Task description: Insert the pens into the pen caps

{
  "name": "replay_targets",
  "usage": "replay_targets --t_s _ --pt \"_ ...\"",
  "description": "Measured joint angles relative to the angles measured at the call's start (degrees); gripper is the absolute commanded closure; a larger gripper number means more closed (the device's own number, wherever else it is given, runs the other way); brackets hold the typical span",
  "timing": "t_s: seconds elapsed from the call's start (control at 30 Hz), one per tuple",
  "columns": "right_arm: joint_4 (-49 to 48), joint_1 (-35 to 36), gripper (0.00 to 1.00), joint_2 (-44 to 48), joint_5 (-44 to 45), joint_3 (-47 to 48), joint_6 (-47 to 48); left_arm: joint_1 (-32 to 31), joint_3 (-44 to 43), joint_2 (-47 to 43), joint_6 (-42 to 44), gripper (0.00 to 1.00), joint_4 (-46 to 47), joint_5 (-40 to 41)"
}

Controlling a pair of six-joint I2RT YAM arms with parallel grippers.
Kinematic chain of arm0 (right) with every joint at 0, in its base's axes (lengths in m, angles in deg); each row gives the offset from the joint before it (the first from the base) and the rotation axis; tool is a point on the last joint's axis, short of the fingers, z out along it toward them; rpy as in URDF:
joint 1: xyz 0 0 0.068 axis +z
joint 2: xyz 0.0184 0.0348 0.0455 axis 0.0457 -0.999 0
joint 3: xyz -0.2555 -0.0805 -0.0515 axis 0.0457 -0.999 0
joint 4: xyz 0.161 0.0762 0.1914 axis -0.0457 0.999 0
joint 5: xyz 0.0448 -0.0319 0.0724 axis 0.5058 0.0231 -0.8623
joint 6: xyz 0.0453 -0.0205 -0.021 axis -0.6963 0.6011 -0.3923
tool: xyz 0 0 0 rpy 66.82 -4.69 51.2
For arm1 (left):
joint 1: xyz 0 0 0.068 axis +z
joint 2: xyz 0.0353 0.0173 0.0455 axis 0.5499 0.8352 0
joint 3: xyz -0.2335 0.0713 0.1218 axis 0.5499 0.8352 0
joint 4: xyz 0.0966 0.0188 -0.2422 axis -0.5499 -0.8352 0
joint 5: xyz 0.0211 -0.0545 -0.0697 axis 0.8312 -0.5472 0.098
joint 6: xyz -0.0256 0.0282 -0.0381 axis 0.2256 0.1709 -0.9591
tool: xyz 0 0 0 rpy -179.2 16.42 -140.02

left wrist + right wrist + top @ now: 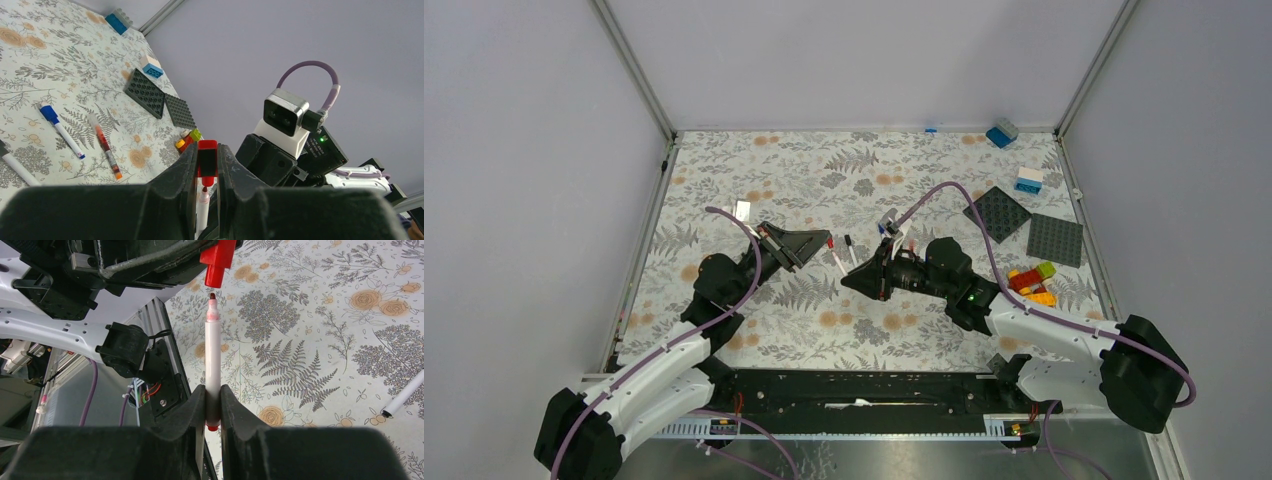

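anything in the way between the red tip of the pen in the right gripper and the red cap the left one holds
Nothing visible. The white-barrelled marker pen, clamped in the right gripper, points its red tip at the red plastic cap pinched in the left gripper. Only a short gap of open air separates tip and cap.

No readable txt, brands, nos. or signs in any of the 3 views. Barrel of white pen (212, 365), centre of right wrist view, shows no legible print; same for red cap (218, 259), top centre.
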Motion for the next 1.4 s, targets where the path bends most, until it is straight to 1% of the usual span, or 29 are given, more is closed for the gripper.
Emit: replay_targets --t_s 0.83,1.07,1.4 --pt "0.0 0.2 1.0 0.0 1.7 1.1 0.0 0.0 0.1 0.3 -0.5 1.0 0.3 -1.1" --pt "0.1 0.4 1.0 -1.0 2.5 2.4 -0.3 0.1 0.5 1.1 -1.0 1.0 3.0 -1.0" --pt "0.2 0.7 1.0 -1.2 3.4 2.7 -1.1 0.3 1.1 1.2 -1.9 1.0 4.3 -0.9"
